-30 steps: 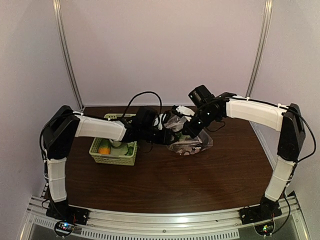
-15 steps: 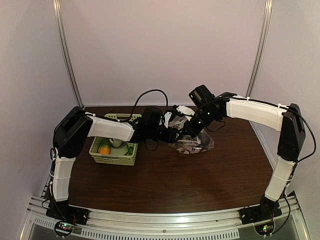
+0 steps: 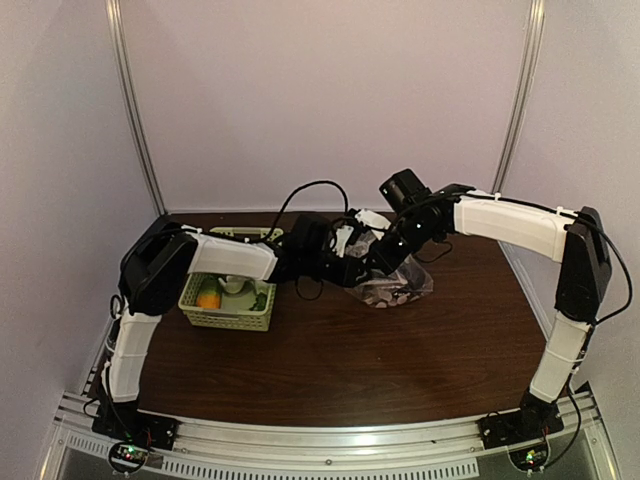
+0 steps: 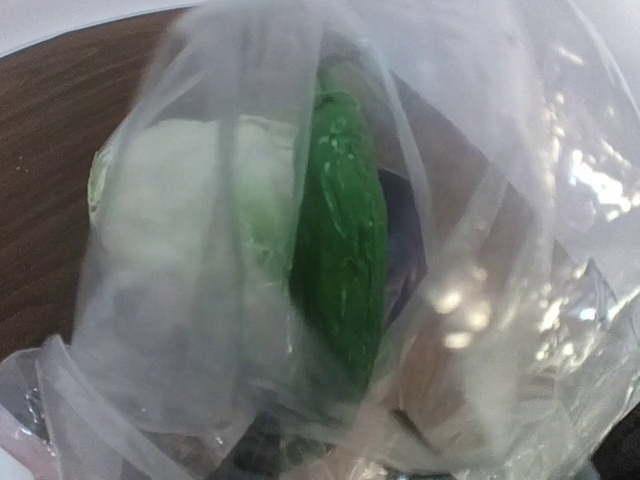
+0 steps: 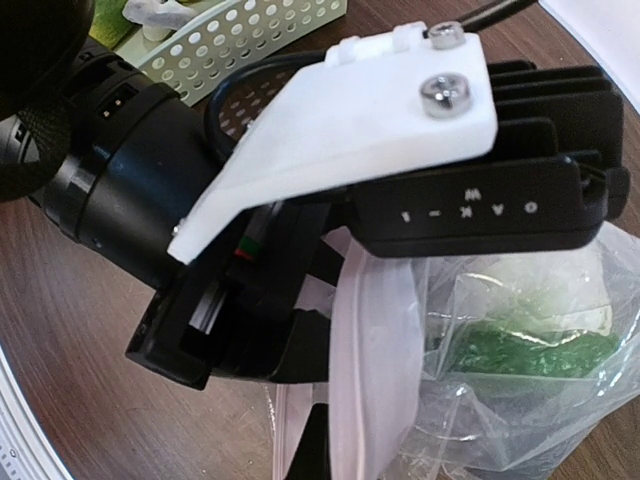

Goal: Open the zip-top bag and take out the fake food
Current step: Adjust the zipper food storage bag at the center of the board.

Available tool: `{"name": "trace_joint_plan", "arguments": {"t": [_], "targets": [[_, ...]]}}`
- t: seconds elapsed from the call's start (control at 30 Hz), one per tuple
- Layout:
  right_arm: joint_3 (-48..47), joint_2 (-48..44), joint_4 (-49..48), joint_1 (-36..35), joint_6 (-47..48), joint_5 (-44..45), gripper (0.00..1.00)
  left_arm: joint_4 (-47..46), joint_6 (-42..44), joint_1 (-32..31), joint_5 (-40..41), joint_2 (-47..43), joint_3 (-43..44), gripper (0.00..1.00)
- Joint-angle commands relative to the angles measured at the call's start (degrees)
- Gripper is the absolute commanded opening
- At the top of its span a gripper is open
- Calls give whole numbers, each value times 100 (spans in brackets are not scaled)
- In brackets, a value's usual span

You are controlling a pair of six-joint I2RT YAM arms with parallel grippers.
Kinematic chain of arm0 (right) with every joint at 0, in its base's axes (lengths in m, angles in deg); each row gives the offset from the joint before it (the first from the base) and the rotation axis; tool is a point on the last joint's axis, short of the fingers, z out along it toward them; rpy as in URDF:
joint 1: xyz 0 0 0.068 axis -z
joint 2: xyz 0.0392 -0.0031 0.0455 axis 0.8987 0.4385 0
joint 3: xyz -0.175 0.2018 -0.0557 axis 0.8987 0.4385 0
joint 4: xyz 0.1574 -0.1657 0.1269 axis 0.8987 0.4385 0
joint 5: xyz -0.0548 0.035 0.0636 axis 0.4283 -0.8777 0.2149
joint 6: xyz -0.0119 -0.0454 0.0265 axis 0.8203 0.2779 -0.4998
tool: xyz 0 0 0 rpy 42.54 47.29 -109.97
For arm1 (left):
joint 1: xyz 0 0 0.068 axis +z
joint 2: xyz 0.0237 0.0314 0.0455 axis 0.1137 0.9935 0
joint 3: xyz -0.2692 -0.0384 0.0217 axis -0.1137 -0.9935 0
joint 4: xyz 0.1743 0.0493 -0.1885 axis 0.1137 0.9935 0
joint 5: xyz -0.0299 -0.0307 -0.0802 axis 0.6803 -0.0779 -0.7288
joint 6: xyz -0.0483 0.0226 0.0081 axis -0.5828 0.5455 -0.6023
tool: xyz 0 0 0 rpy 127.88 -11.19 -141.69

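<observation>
The zip-top bag [image 3: 402,287] lies crumpled at mid-table, back centre. Both grippers meet at its left end. My left gripper [image 3: 350,268] is pushed against the bag's mouth. In the left wrist view clear plastic [image 4: 480,200] fills the frame, and my own fingers are hidden. Through it I see fake food: a dark green piece [image 4: 340,250], a whitish lumpy piece [image 4: 170,210] and something dark purple [image 4: 402,240]. My right gripper [image 3: 385,257] holds the pale zip strip [image 5: 370,350], with one dark finger [image 5: 322,450] beside it. Green food [image 5: 530,350] shows inside the bag [image 5: 520,400].
A pale green lattice basket [image 3: 225,318] stands left of the bag under the left arm, with an orange piece [image 3: 208,297] and pale pieces in it. Its rim also shows in the right wrist view [image 5: 250,35]. The left wrist's black body [image 5: 130,180] crowds the right gripper.
The left arm has reached further right, pressing its gripper into the bag's mouth. The bag has shifted slightly right. The right arm has hardly moved.
</observation>
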Motion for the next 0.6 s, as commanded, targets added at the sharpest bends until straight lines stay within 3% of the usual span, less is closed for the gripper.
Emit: {"name": "trace_joint_plan", "arguments": {"t": [0.0, 0.17, 0.47, 0.57], "targets": [[88, -256, -50, 60, -41, 41, 0, -68, 32, -99, -147, 185, 132, 46], [68, -357, -8, 108, -51, 29, 0, -227, 70, -188, -69, 414, 173, 52], [14, -598, 124, 114, -155, -276, 0, -935, -30, -271, 214, 788, 288, 47], [-17, -666, 146, 124, -165, -505, 0, -1120, 42, -330, 414, 887, 384, 50]]}}
